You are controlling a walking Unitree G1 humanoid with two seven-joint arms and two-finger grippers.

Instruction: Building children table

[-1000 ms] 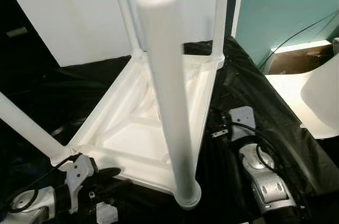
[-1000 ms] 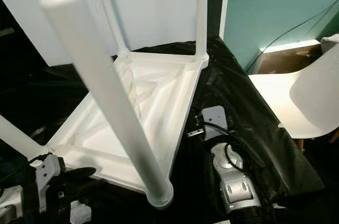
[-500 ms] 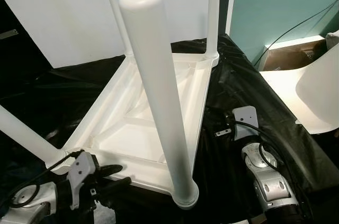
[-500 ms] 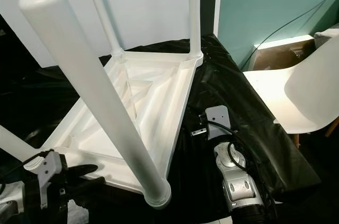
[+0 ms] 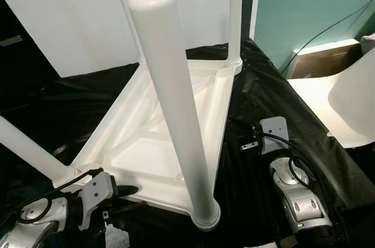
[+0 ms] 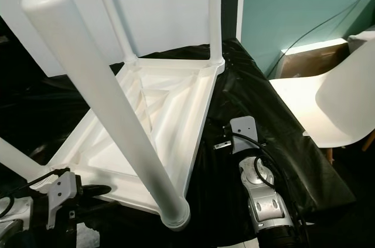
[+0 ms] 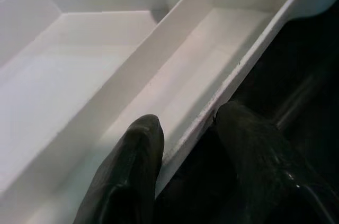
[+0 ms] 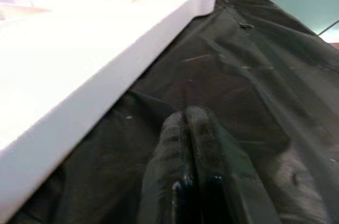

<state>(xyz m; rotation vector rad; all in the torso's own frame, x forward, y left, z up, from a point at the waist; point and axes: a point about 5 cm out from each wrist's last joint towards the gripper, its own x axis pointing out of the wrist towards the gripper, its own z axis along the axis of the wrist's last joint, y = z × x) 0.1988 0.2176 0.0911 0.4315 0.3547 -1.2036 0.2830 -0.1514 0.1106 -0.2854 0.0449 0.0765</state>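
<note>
A white children's table (image 5: 153, 142) lies upside down on a black sheet (image 5: 275, 98). Its legs stand upward, and the near leg (image 5: 176, 113) rises toward the camera. Another leg (image 5: 26, 147) leans out at the left. My left gripper (image 5: 126, 190) is at the table's near left rim, open. In the left wrist view one finger (image 7: 132, 171) sits inside the underside and the other outside the rim (image 7: 183, 144). My right arm (image 5: 293, 195) rests on the sheet beside the table's right edge. Its gripper (image 8: 189, 121) is shut on nothing, a little away from the table's side (image 8: 95, 75).
A white chair (image 5: 351, 104) stands at the right, close to my right arm. A white panel (image 5: 70, 25) leans behind the table. A teal wall (image 5: 310, 2) with a hanging black cable is at the back right.
My left gripper has only turned a little at the table's near rim, and its fingers now stand on either side of it. The right arm has hardly moved.
</note>
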